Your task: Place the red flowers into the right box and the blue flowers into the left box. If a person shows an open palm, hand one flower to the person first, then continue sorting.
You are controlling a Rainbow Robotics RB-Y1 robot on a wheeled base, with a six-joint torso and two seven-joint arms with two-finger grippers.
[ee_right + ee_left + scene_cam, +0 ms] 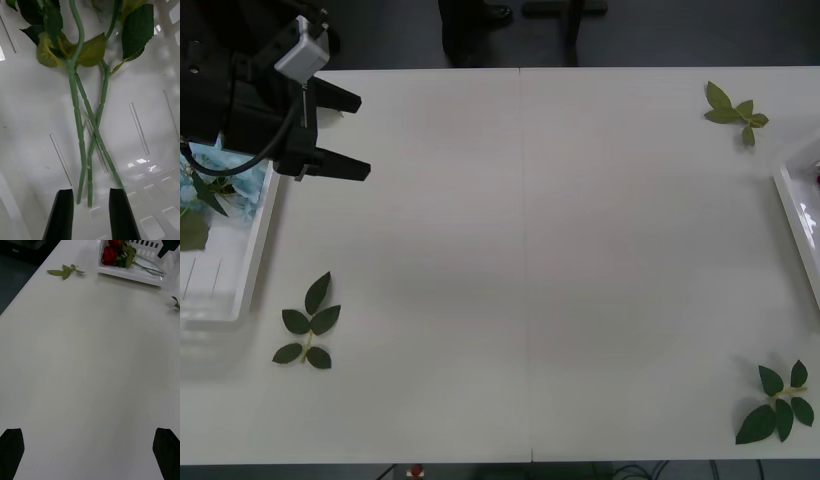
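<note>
Right gripper (90, 213): black fingers apart, low over the floor of the right box (33, 150); stem ends lie between the tips, not clamped.
Red flowers (109, 255): deep-red blooms bunched at one end of the right box; in the right wrist view their thin, ridged green stems (78, 131) cross one another on the tray floor, with serrated dark leaves farther up.
Right box, material: glossy white plastic, narrow slots in the floor, square cut-outs along the wall; in the front view its raised rim (792, 200) shows at the table's right edge.
Left gripper (335, 135): black fingers spread wide, empty, above the table's left rear, just beside the left box (252, 262).
Blue flowers (225, 172): pale blue clusters with large green leaves, lying in the far end of the left box, partly hidden by the left arm.
Left box, material: white, raised rim, ribbed bottom bare at the near end.
Table (520, 270): matt white, a fine seam down the middle; wide bare room between the two boxes.
Leaf sprigs: one near the front left (308, 325), one front right (778, 402), one at the rear right (735, 110), all well apart.
</note>
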